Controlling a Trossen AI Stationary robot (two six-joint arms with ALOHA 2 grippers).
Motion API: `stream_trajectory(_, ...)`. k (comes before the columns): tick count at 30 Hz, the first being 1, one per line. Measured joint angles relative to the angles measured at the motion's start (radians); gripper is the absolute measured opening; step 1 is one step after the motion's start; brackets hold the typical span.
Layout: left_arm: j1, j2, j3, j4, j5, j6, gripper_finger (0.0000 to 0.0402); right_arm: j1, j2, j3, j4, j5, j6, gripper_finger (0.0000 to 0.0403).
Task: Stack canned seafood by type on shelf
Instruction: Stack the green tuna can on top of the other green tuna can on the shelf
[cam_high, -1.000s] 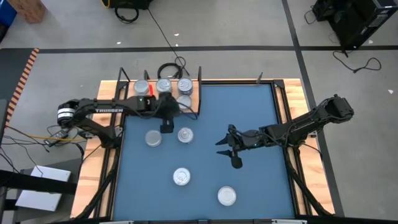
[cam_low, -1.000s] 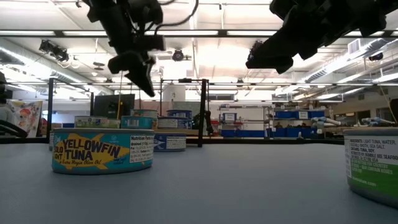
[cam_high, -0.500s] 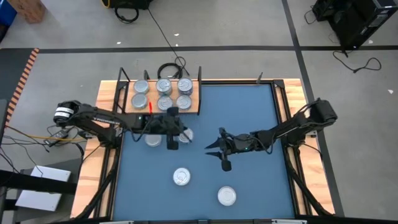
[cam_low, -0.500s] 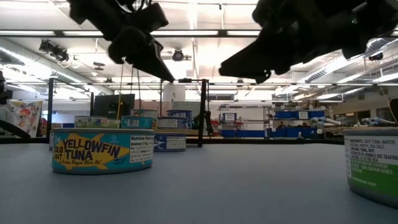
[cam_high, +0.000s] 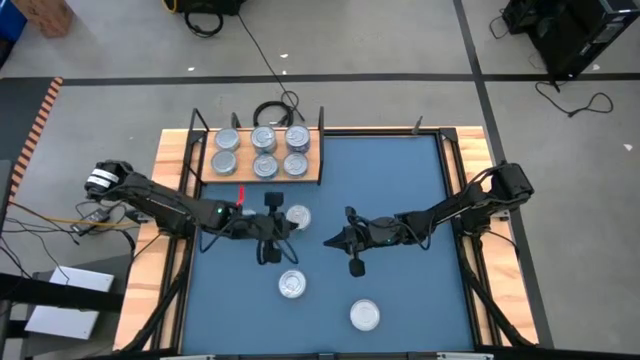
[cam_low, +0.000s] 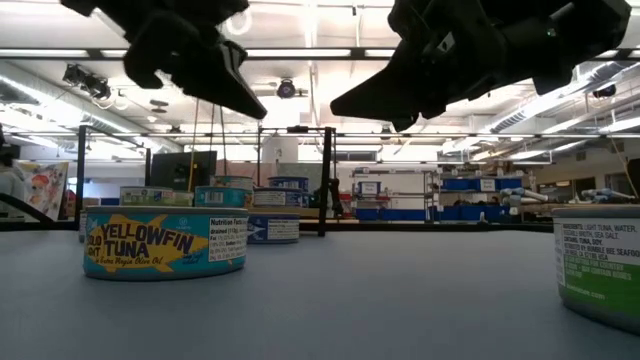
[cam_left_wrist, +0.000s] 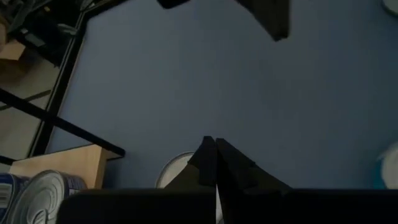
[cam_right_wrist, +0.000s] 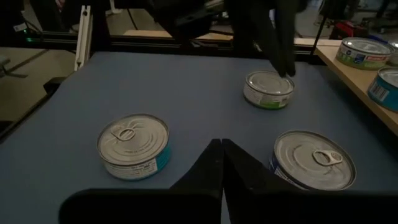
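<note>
Left pincer and right pincer shut, apart, mid-mat

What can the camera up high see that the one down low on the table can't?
Only the high view shows the shiny lids: six tins on the shelf and three uncovered on the blue mat. Only the low view shows the labels, like the Yellowfin Tuna tin, and the ceiling lights. Both show the left arm and right arm above the mat.

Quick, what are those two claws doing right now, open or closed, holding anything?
Left gripper: closed, holding nothing, above the blue mat.
Right gripper: closed, holding nothing, also above the mat.
</note>
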Motion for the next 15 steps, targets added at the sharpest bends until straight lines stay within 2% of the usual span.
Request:
stream_trajectory(3,-0.029,-0.001,-0.018,0.02,-0.019,-0.012,0.0,0.0,0.001,0.0,-0.002,0.0,0.0,0.0005)
stream_trajectory(9,-0.071,-0.068,-0.153,0.09,-0.024,-0.094,0.0,0.0,0.001,0.0,0.0,0.0,0.003,0.0009)
stream_trajectory(15,-0.121,-0.155,-0.218,-0.009,-0.034,-0.228,0.0,-0.003,0.001,0.0,0.008,0.004,-0.007,0.001)
